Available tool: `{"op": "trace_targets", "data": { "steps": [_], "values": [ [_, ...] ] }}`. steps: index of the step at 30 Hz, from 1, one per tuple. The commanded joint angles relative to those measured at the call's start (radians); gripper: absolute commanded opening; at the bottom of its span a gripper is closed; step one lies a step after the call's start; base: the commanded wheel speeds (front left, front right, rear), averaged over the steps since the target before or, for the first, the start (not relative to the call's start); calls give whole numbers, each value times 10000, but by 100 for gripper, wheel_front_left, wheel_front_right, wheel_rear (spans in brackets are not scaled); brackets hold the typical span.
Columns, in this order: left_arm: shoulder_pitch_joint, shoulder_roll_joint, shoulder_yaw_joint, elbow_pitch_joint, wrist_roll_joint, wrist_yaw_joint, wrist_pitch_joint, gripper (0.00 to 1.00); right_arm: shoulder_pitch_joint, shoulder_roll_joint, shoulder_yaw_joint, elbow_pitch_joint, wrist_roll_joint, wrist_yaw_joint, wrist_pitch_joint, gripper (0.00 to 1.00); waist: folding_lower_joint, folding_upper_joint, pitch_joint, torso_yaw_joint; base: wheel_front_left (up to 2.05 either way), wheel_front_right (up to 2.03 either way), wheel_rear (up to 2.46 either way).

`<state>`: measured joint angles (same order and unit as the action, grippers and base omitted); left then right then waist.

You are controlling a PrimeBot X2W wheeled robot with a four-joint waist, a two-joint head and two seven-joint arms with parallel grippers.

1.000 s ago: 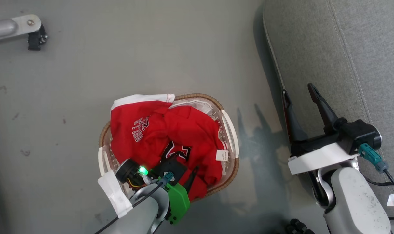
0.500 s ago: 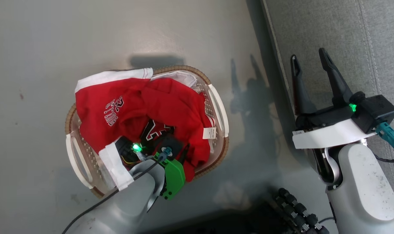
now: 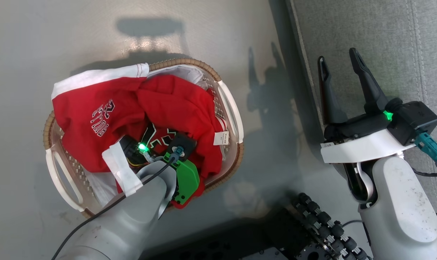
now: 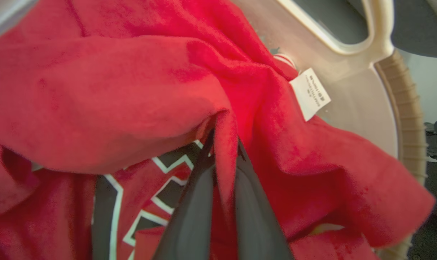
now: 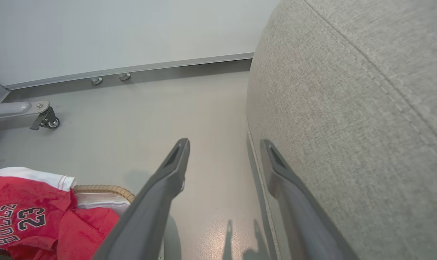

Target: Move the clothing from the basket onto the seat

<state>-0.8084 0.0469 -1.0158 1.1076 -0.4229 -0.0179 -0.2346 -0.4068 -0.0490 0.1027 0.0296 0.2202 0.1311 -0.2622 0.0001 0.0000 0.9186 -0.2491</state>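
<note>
1. Head view: the left tool (image 3: 158, 139) is plunged into the clothing (image 3: 175, 104), soft red knit heaped in the basket (image 3: 231, 108), an oval of perforated white plastic with a brown woven rim. The right tool (image 3: 337, 56) hangs spread and empty by the edge of the seat (image 3: 366, 36), likely waiting out of the way.
2. Left wrist view: the dark tapered fingers (image 4: 196, 202) are pressed together on a raised fold of the red cloth, a pinch suited to lifting limp fabric.
3. Right wrist view: the fingers stand wide apart, nothing between, beside the seat's rounded grey weave and stitched seam. The clothing lies in the basket, not yet on the seat.
</note>
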Motion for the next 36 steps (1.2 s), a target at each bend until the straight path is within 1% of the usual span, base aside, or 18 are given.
{"op": "trace_targets", "data": {
  "steps": [1,6,10,14,20,31,36],
  "values": [
    [-85,63,-75,-31,-60,-40,-70,0,-49,-26,0,53,63,-5,-42,100,-1,0,-118,-12,0,0,0],
    [161,61,-347,-122,-187,-7,-228,0,55,-26,80,271,-2,-6,-42,100,-1,0,-575,71,0,0,0],
    [466,60,-566,-85,-208,-61,-285,0,207,-27,126,500,-36,-6,-35,100,-1,0,-1278,163,0,0,0],
    [773,49,-515,-384,-205,77,-321,0,380,-29,253,607,-172,-5,-35,100,-1,0,-2088,303,0,0,0],
    [1465,384,-220,-1608,259,350,-312,0,758,-31,311,745,-272,-6,-35,100,-1,0,-3322,511,0,0,0],
    [2845,1094,323,-4020,1077,457,-315,0,2000,-34,221,1194,-653,-6,-34,100,-1,0,-5963,1192,0,0,0],
    [3115,1626,599,-5239,1586,391,-315,0,2678,-32,115,1337,-814,-6,-34,100,-1,0,-7153,1565,0,0,0]
  ]
}}
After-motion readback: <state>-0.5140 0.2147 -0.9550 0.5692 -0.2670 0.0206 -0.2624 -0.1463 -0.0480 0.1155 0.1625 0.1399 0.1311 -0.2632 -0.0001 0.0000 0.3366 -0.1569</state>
